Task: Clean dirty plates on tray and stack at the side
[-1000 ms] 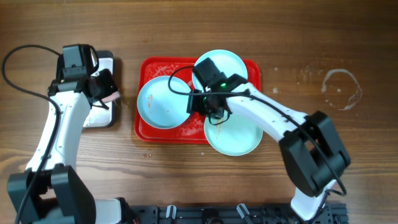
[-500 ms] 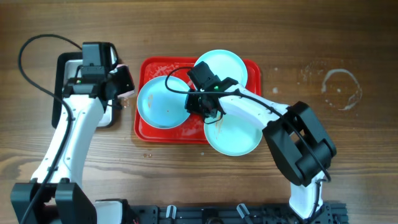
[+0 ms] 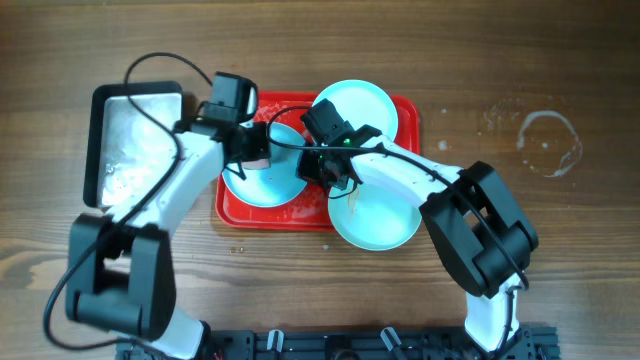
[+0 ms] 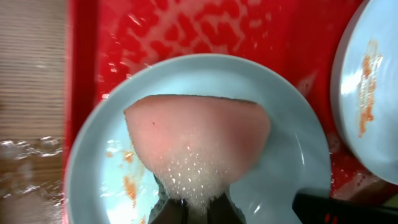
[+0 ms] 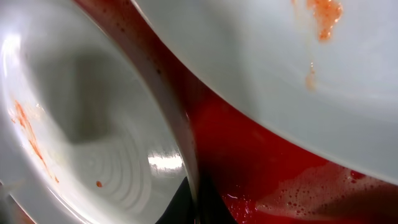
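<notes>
Three pale blue dirty plates lie on the red tray (image 3: 232, 205): a left plate (image 3: 270, 180), a back plate (image 3: 360, 100) and a front-right plate (image 3: 385, 215) that overhangs the tray's front rim. My left gripper (image 3: 255, 152) is shut on a foamy pink sponge (image 4: 199, 140), which is held just above the left plate (image 4: 289, 155) beside orange smears. My right gripper (image 3: 327, 172) is shut on that plate's right rim (image 5: 186, 155), with the fingers either side of the edge. The front-right plate (image 5: 280, 68) also carries orange smears.
A black-rimmed silver pan (image 3: 135, 140) with wet residue sits left of the tray. Soapy foam lies on the tray floor (image 5: 298, 193). A dried water ring (image 3: 548, 142) marks the wooden table at the right. The two arms meet closely over the left plate.
My left arm swung right from the silver pan to above the left plate, carrying the sponge. My right gripper closed on the left plate's rim.
</notes>
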Robot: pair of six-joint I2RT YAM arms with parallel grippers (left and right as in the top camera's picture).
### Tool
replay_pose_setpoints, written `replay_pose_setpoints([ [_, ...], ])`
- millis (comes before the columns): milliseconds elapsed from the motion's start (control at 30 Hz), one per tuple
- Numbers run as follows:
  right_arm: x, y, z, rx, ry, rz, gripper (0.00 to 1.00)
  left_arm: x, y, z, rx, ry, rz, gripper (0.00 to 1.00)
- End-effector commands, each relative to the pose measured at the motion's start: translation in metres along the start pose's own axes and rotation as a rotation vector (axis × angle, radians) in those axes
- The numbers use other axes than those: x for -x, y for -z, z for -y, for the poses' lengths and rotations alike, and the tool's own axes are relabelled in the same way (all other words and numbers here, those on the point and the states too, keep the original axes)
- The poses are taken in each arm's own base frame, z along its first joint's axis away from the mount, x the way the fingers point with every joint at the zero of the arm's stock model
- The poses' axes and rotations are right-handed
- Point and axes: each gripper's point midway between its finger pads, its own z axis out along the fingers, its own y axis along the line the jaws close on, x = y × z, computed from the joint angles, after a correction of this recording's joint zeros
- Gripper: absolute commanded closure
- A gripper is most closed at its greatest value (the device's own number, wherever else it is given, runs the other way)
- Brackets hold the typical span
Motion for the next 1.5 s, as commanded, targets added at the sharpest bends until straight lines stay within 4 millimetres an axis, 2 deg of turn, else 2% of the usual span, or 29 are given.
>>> replay_pose_setpoints([
  [0, -0.005, -0.011, 0.009, -0.028, -0.008, -0.02, 0.96, -0.008, -0.02, 0.02, -0.026, -0.063, -0.038, 0.96],
  [100, -0.005, -0.011, 0.009, -0.028, -0.002, -0.02, 0.96, -0.02, -0.035, 0.035, -0.03, -0.109, -0.069, 0.96],
  [200, -0.005, -0.011, 0.009, -0.028, 0.0, -0.02, 0.96, -0.034, -0.045, 0.031, -0.006, -0.114, -0.121, 0.96],
  [333, -0.005, -0.011, 0.009, -0.028, -0.001, -0.02, 0.96, -0.054, -0.054, 0.013, 0.074, -0.107, -0.18, 0.96],
  [567, -0.005, -0.011, 0.009, -0.029, 0.0, -0.02, 0.96, -0.066, -0.039, -0.04, 0.373, -0.051, -0.207, 0.96],
  [667, -0.005, -0.011, 0.009, -0.029, 0.0, -0.021, 0.96, -0.064, -0.034, -0.052, 0.451, -0.016, -0.182, 0.96],
  [767, -0.006, -0.011, 0.01, -0.032, -0.001, -0.023, 0.96, -0.051, -0.031, -0.063, 0.528, 0.035, -0.105, 0.96],
  [933, -0.006, -0.011, 0.011, -0.036, 0.001, -0.026, 0.96, -0.019, -0.033, -0.061, 0.537, 0.072, 0.053, 0.96],
  [1033, -0.006, -0.011, 0.011, -0.037, 0.004, -0.026, 0.96, -0.01, -0.034, -0.062, 0.54, 0.081, 0.092, 0.96],
  [1100, -0.006, -0.011, 0.011, -0.037, 0.004, -0.026, 0.96, -0.027, -0.046, -0.054, 0.449, 0.05, -0.015, 0.96],
  [1200, -0.006, -0.011, 0.011, -0.036, 0.007, -0.026, 0.96, -0.071, -0.061, -0.049, 0.297, 0.112, -0.253, 0.96],
  [1300, -0.006, -0.011, 0.011, -0.036, 0.008, -0.025, 0.96, -0.103, -0.052, -0.039, 0.16, 0.15, -0.434, 0.96],
  [1467, -0.006, -0.011, 0.01, -0.034, 0.008, -0.025, 0.96, -0.138, -0.029, -0.032, 0.053, 0.225, -0.639, 0.96],
])
